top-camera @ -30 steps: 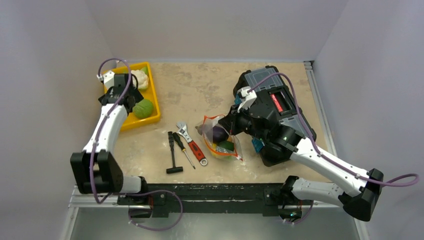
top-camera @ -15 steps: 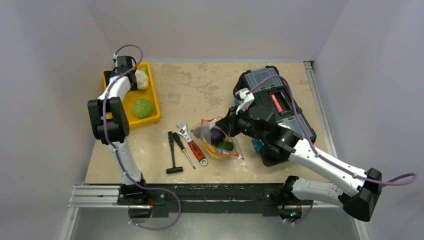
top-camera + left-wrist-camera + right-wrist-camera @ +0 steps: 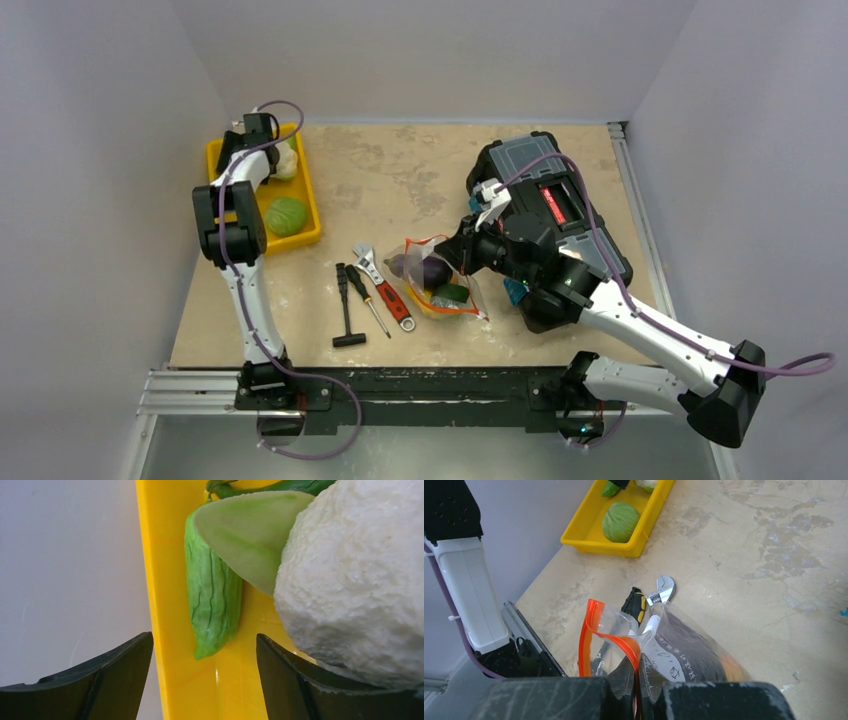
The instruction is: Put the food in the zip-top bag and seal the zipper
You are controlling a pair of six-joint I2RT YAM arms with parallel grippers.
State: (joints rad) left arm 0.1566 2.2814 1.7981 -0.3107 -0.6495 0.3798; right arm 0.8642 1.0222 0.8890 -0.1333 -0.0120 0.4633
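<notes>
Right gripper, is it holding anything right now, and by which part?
Yes. The right gripper is shut on the zip-top bag, pinching it by the red-orange zipper at its mouth. The left gripper holds nothing.

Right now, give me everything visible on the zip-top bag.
The zip-top bag is crinkly clear plastic with a red-orange zipper strip and a whitish printed patch. It lies on the table beside the wrench, mouth gaping, unsealed. A dark purple eggplant, a green piece and an orange piece show inside. The right end effector is shut on the zipper edge.
</notes>
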